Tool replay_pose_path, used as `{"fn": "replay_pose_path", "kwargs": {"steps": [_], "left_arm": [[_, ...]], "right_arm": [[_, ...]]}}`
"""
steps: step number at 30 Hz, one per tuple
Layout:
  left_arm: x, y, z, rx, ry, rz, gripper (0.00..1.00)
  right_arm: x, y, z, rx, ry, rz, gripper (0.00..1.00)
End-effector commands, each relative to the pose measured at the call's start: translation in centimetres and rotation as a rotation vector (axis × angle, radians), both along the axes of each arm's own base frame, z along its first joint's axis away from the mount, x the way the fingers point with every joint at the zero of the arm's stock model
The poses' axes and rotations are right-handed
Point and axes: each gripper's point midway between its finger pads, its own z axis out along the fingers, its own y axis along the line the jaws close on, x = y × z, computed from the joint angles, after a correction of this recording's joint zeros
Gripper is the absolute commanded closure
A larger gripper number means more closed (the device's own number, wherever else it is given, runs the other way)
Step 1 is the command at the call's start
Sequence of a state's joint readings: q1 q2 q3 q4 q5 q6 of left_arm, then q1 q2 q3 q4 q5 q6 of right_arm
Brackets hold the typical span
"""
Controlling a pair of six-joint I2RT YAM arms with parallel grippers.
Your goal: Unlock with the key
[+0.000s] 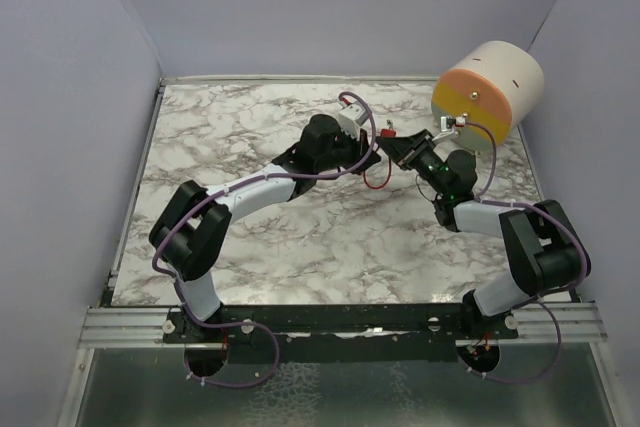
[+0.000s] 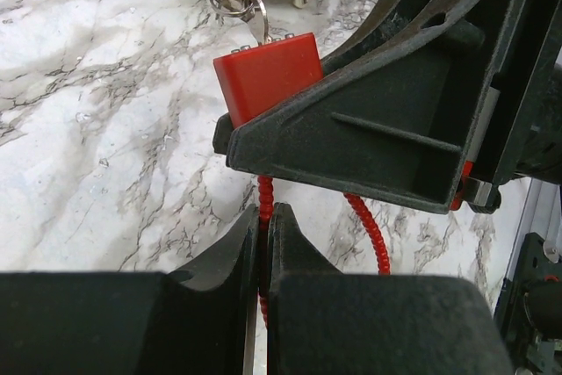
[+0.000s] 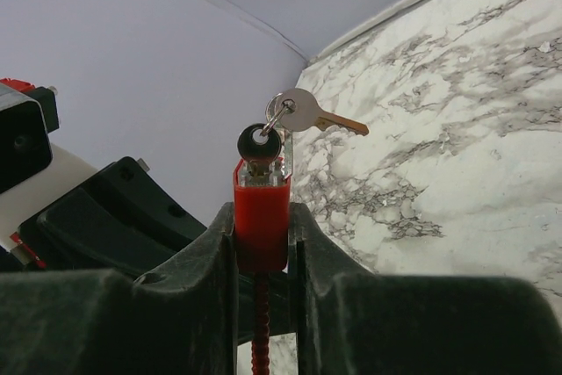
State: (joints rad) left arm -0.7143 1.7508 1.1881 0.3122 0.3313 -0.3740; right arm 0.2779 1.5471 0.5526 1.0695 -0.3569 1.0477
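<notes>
Right gripper [image 3: 262, 227] straddles the lock [image 3: 261, 204], key [image 3: 260, 144] protruding just above its fingertips, while the shut left gripper [image 2: 263, 227] pinches the cable [image 2: 370, 233], steadying it.

Overhead looks down; close wrist views share padlock [image 2: 268, 76].

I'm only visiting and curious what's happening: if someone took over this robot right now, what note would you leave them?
Left gripper: shut on the red cable, close to the lock.
Right gripper: around the red padlock, not yet shut, held above the marble table.
Key: black-headed, seated in the padlock's keyhole; a silver spare key hangs from its ring.
Done: cable gripped by the left arm, key in.
Left: probably turn the key and pull the cable free. Neither gripper is free for that, and I cannot tell whether the lock has opened.
</notes>
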Motion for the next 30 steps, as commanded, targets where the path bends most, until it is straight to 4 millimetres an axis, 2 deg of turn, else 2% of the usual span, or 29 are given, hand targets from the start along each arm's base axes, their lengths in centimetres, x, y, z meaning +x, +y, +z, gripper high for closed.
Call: {"fn": "replay_pose_path", "kwargs": {"steps": [1,3,6,10,14,15,18,24,30], "left_arm": [[-0.4,0.3,2.8,-0.031,-0.068,-0.032,1.0],[-0.5,0.3,2.7,-0.027,-0.065,-0.039,1.0],[-0.8,0.2,2.4,-0.021,-0.056,-0.052,1.0],[-1.0,0.5,1.4,-0.001,-0.037,-0.05,1.0],[-1.2,0.7,0.8,0.008,-0.028,-0.053,1.0],[-1.3,0.7,0.6,0.009,-0.025,-0.055,1.0],[-1.4,0.7,0.6,0.01,-0.026,-0.061,1.0],[-1.2,0.3,1.8,-0.006,-0.055,-0.079,1.0],[-1.4,-2.2,3.8,-0.053,-0.081,-0.136,1.0]], "right_arm": [[-0.7,0.0,0.5,-0.013,-0.026,0.011,0.93],[-0.7,0.1,0.7,-0.013,-0.032,0.017,0.82],[-0.7,0.0,0.7,-0.008,-0.033,0.017,0.7],[-0.7,-0.1,1.1,0.001,-0.041,0.015,0.65],[-0.6,0.0,1.1,0.002,-0.037,0.018,0.64],[-0.6,0.0,1.1,0.002,-0.038,0.02,0.68],[-0.6,0.0,0.8,0.002,-0.028,0.018,0.97],[-0.5,0.0,0.6,-0.006,-0.023,0.016,0.99],[-0.3,0.0,0.5,0.013,-0.018,0.013,0.99]]}}
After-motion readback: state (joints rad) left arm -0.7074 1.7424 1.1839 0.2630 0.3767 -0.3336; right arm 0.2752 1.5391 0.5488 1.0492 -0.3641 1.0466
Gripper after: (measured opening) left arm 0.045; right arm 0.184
